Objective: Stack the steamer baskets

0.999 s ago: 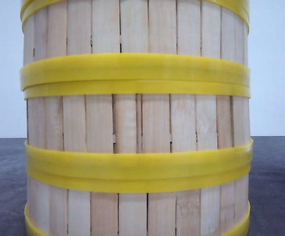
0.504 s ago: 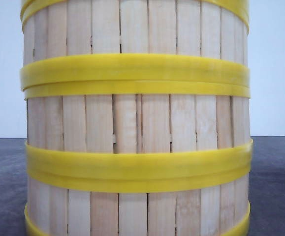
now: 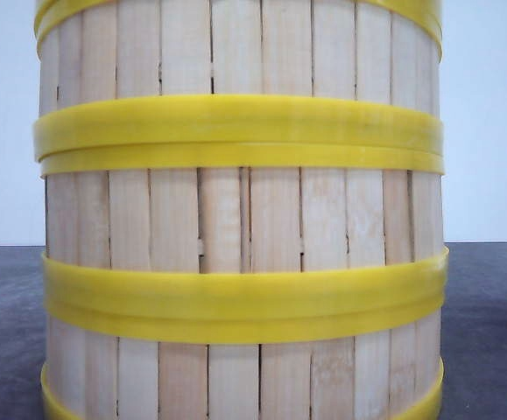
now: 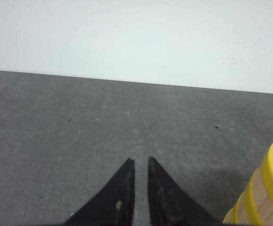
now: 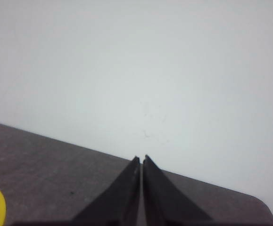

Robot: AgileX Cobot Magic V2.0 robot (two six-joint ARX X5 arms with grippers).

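stack of pale wooden-slat round steamer baskets with yellow plastic rims stands on dark grey worktop, rims nested so tiers sit square | left gripper beside stack, jaws nearly pressed together, empty | right gripper likewise, clear of stack

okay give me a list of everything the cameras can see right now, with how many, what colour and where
steamer baskets: at least three tiers visible, pale wooden slats with yellow rims, stacked in one column on the table, filling the front view; top and base are cut off, so the full count cannot be told
table: one, dark grey, under the stack and below both grippers
wall: one, plain white, behind the table
left gripper: one, black, narrow gap between the fingertips, holding nothing, above bare table with the stack's edge beside it
right gripper: one, black, fingertips together, holding nothing, above the table with a bit of yellow rim at the view's edge
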